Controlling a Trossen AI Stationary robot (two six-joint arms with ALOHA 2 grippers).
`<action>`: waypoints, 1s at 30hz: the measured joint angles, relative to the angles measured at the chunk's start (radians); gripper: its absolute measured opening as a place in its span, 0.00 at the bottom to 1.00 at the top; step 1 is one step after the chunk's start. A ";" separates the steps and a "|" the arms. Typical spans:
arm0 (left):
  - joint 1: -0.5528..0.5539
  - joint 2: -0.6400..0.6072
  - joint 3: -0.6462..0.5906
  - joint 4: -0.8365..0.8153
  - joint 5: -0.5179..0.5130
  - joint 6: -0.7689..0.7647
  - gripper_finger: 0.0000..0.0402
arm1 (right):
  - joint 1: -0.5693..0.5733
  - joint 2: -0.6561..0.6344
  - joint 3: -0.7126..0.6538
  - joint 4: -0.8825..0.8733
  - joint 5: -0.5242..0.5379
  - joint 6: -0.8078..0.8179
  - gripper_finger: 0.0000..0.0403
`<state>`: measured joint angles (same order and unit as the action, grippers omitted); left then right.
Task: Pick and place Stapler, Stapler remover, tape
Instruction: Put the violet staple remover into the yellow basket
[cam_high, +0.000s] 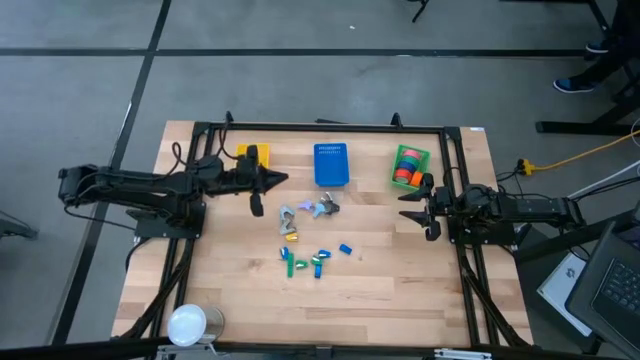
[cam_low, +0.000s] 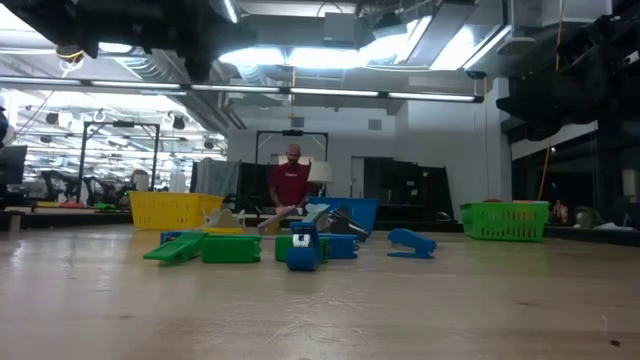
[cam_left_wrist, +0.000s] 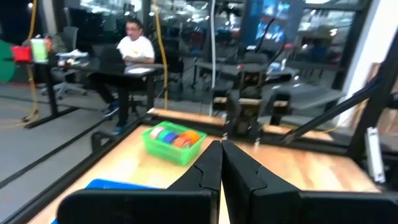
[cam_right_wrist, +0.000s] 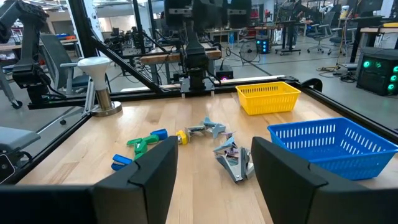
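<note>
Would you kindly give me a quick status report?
Left end effector shut, empty. Right end effector open, empty. Tape in green basket. Staplers loose mid-table; nothing blocking.

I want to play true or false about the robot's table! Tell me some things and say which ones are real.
1. The tape rolls sit in the green basket. True.
2. The blue basket is between the yellow basket and the green one. True.
3. The left gripper is wide open. False: its fingers are shut together, holding nothing.
4. The right gripper holds a stapler. False: it is open and empty.
5. The yellow basket is full of tape. False: it looks empty.
</note>
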<state>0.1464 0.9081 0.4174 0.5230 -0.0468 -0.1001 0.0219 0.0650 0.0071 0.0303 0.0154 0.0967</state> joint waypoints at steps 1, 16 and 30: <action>-0.007 0.000 0.000 0.012 0.000 -0.001 0.00 | 0.000 0.000 0.000 0.000 0.000 0.000 0.52; -0.036 0.000 0.000 0.053 -0.053 -0.126 0.00 | 0.000 0.000 0.000 0.000 0.000 0.000 0.52; -0.036 0.059 0.000 0.211 0.039 -0.116 0.02 | 0.000 0.000 0.000 0.000 0.000 0.000 0.52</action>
<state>0.1101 0.9673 0.4171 0.7337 -0.0080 -0.2156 0.0219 0.0650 0.0070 0.0299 0.0154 0.0965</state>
